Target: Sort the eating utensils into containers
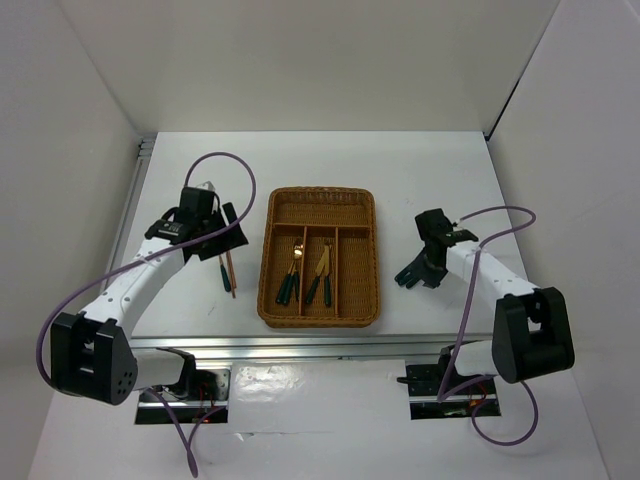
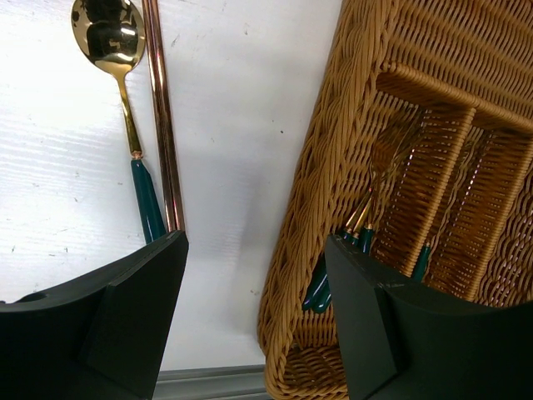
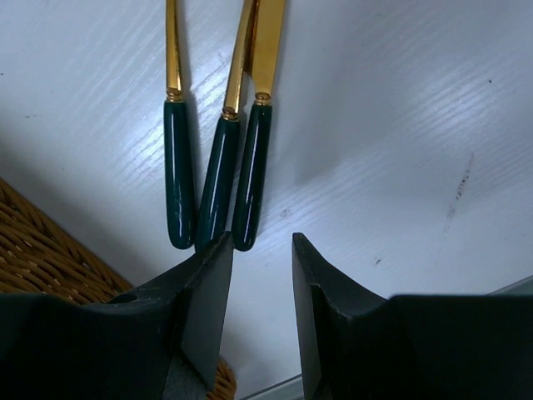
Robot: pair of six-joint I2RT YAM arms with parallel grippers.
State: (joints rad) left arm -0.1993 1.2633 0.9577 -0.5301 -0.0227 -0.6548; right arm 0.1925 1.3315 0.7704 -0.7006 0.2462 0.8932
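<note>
Spoon lies ahead of the left arm's parted jaws.

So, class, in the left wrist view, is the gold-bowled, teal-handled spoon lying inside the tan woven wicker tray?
No, the spoon lies on the white table beside two reddish-brown chopsticks, outside the tray.

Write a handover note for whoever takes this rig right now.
Left gripper: open, empty, by the spoon and two chopsticks lying on the table left of the tray.
Right gripper: open, empty, at the handle ends of three green-handled utensils on the table right of the tray.
Done: left-slot utensils and middle-slot utensils are in the tray.
Left: those loose pieces; right slot and crosswise slot hold nothing yet.
</note>
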